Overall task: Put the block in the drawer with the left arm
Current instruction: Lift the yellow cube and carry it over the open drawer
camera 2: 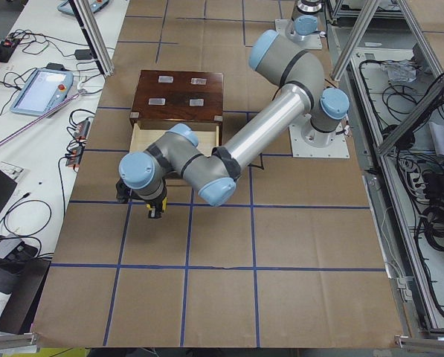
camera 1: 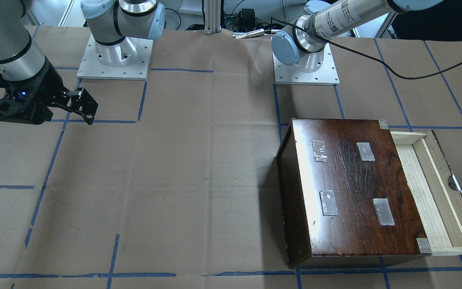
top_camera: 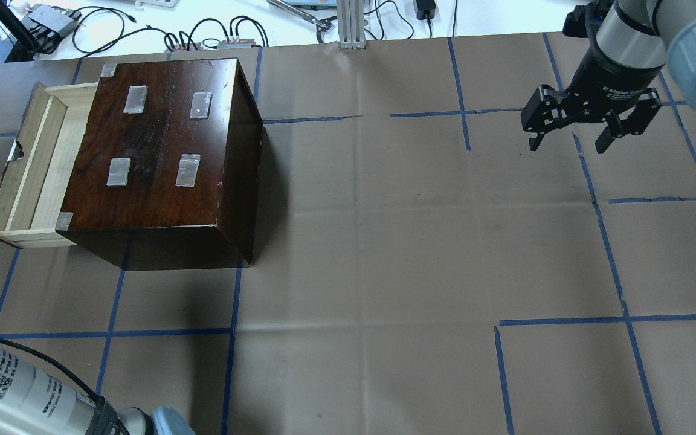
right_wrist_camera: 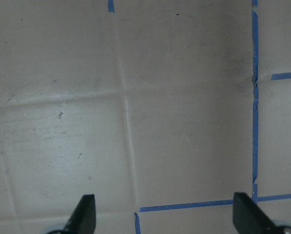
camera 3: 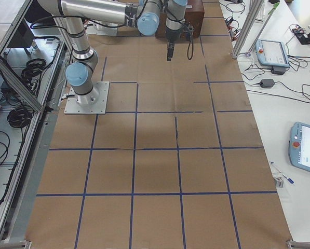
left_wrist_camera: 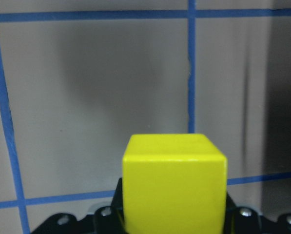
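The small yellow block (left_wrist_camera: 174,180) fills the lower middle of the left wrist view, held in my left gripper (camera 2: 153,205) above bare brown paper. In the exterior left view that gripper hangs in front of the pulled-out drawer, off to its side. The drawer (top_camera: 34,163) is open; the part I see is pale wood with nothing in it. It also shows in the front-facing view (camera 1: 431,192). It slides out of the glossy dark-brown box (top_camera: 161,145). My right gripper (top_camera: 565,142) is open and empty, far from the box, over the paper.
Brown paper with blue tape lines covers the table (top_camera: 384,254). Cables and small devices (top_camera: 215,36) lie along the far edge. The two arm base plates (camera 1: 114,56) stand on the robot's side. Teach pendants (camera 3: 305,148) lie on the side bench.
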{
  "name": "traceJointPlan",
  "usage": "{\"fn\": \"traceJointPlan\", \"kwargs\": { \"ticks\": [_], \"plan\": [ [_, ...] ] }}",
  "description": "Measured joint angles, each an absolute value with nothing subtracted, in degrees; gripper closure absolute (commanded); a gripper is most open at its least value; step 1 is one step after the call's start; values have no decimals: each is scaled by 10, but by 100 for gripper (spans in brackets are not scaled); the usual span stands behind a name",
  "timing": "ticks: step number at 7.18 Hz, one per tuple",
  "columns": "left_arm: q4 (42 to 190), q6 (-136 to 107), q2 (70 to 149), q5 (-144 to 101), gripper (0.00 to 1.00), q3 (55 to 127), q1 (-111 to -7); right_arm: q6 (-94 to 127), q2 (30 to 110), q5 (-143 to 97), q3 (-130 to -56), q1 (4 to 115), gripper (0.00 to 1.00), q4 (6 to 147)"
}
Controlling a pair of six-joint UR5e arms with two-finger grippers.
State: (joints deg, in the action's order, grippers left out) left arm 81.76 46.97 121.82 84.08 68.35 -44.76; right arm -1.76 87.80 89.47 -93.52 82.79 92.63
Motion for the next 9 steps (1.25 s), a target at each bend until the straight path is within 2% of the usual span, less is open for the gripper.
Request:
{"fn": "traceJointPlan", "kwargs": {
  "ticks": [2,3,5,9],
  "plan": [
    [733,450,1119,844,77,825,-450,-18,878,894,-935,828,0,926],
    [718,434,1080,844,77,869,-455,-18,878,895,-935,828,0,926],
    [718,384,1031,856,77,906,-500,-18,878,895,-935,828,0,926],
    [719,296,1026,876,77,913,-587,-18,878,895,-935,828,0,926]
  ]
}}
